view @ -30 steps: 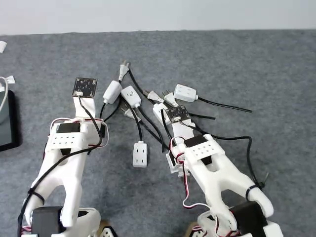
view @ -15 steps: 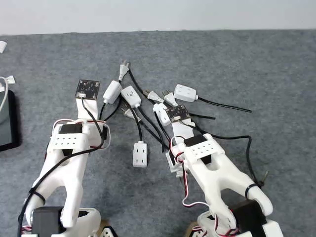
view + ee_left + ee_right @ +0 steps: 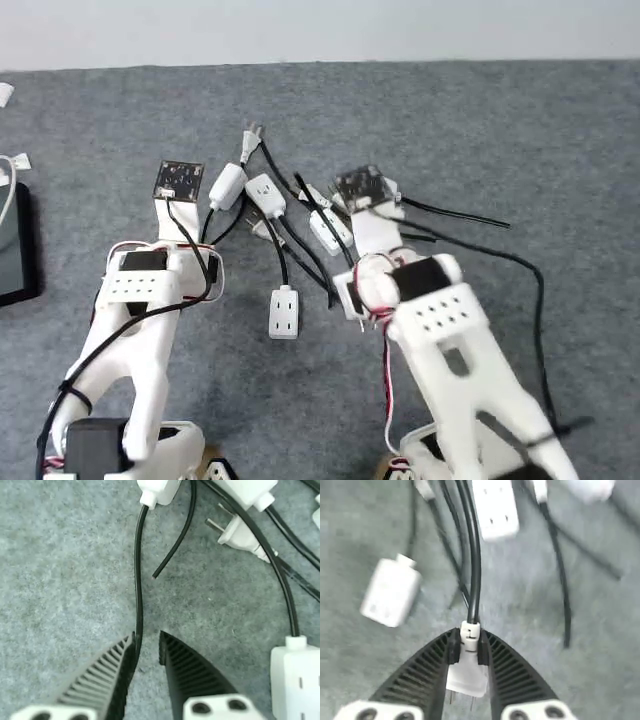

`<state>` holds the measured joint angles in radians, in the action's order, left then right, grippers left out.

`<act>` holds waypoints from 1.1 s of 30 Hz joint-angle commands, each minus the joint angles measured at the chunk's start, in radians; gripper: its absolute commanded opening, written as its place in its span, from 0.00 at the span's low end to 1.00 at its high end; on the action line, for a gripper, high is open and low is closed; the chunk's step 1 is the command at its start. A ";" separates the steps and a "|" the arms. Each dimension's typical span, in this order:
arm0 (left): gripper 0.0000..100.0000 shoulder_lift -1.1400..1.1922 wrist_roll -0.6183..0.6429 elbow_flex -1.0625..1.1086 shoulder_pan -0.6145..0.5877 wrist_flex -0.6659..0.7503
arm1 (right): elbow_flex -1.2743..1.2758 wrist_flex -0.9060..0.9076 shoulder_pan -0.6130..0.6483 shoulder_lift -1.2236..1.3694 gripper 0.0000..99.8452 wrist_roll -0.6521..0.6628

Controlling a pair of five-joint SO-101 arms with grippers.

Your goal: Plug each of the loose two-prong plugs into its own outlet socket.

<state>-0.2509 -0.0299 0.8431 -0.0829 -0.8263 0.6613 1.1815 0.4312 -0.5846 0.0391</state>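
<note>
Right gripper (image 3: 468,637) fingers clamped on white two-prong plug (image 3: 466,677) — left gripper (image 3: 147,642) fingers slightly ajar over black cord (image 3: 138,590), holding nothing.

Table (image 3: 500,130) covered in grey carpet-like fabric. White outlet sockets (image 3: 284,312) and two-prong plugs (image 3: 250,139) scattered mid-table, black cords (image 3: 470,215) tangled between. Dark flat object (image 3: 14,250) laid at left edge.
</note>
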 commanded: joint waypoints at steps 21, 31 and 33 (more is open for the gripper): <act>0.03 0.023 -0.348 -0.031 0.129 -0.161 | -0.094 -0.159 0.248 0.111 0.01 0.058; 0.03 -0.078 -0.402 0.062 0.163 -0.130 | -0.089 -0.153 0.277 0.117 0.01 0.061; 0.03 -0.084 -0.431 0.071 0.163 -0.130 | -0.089 -0.157 0.278 0.117 0.01 0.066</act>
<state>-0.2938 -0.4242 0.9106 0.0629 -0.9782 0.5877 1.0449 0.6951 -0.4634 0.0928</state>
